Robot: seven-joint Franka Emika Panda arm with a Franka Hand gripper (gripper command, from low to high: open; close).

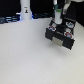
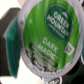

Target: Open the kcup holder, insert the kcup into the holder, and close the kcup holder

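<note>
Pincer [image 1: 59,20] closed on kcup [image 2: 46,37], above open kcup holder [image 1: 61,34]; bare table [image 1: 25,55] alongside.

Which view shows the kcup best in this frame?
The wrist view: the kcup fills the picture, its green lid reading Green Mountain, Dark Magic. In the exterior view it can be made out at the gripper, above the open kcup holder.
</note>
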